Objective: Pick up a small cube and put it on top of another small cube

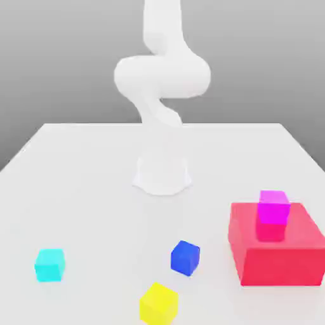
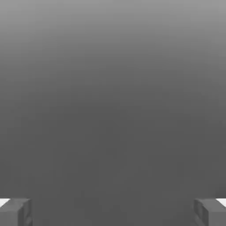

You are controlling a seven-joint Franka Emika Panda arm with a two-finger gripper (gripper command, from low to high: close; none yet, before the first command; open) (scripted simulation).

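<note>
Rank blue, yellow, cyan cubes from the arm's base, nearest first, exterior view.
1. Blue cube: near the middle.
2. Too close to call: yellow cube, at the near edge of the picture; cyan cube, to the exterior view's left.

A white rectangular table (image 1: 114, 222) bears a red box-shaped block (image 1: 279, 263) near its right edge in the exterior view, with small cyan (image 1: 49, 265), deep-blue (image 1: 185, 258) and yellow cubes (image 1: 159, 305) standing apart from one another.
</note>
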